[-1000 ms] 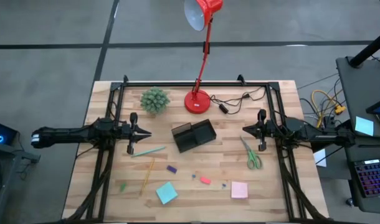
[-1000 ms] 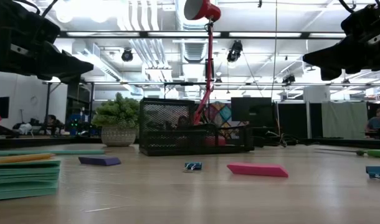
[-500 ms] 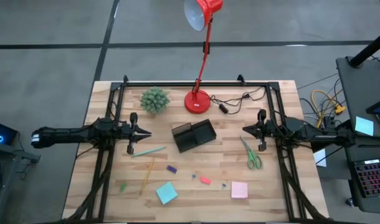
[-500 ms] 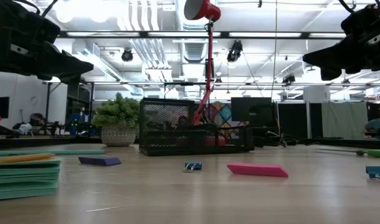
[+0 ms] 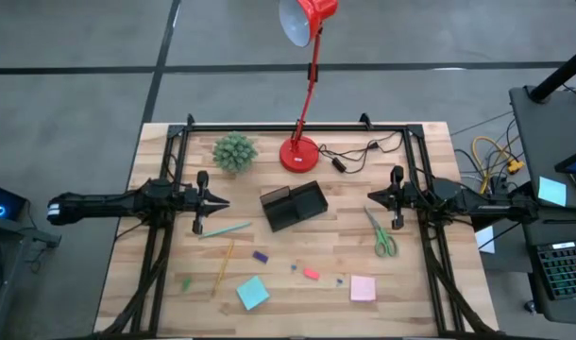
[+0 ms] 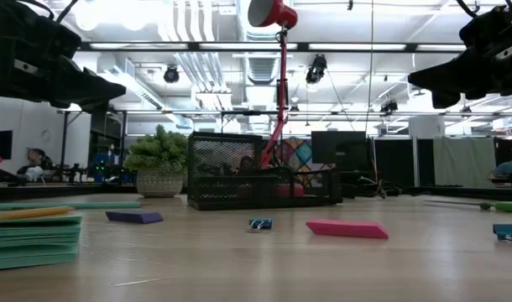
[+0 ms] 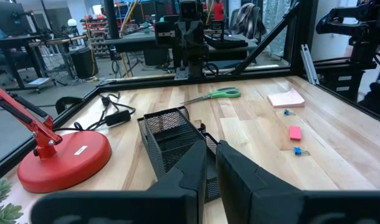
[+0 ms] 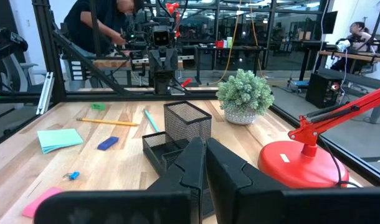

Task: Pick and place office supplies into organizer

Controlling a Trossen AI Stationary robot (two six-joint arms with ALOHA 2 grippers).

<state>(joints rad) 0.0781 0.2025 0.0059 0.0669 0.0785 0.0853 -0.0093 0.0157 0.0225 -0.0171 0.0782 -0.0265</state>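
Right of the organizer (image 5: 294, 206), the right gripper (image 5: 374, 196), fingers together, should spread before descending squarely over the scissors (image 5: 381, 232).

organizer (image 5: 293, 207) mid-table, scissors (image 5: 381, 233) beside right gripper (image 5: 370, 196)

Centre: the organizer (image 5: 294, 206) stands between your two hands, bare surface (image 5: 349, 203) either side of it.
Far side: lamp base (image 5: 299, 153), plant (image 5: 234, 151) and cable (image 5: 349, 154) crowd your approach.
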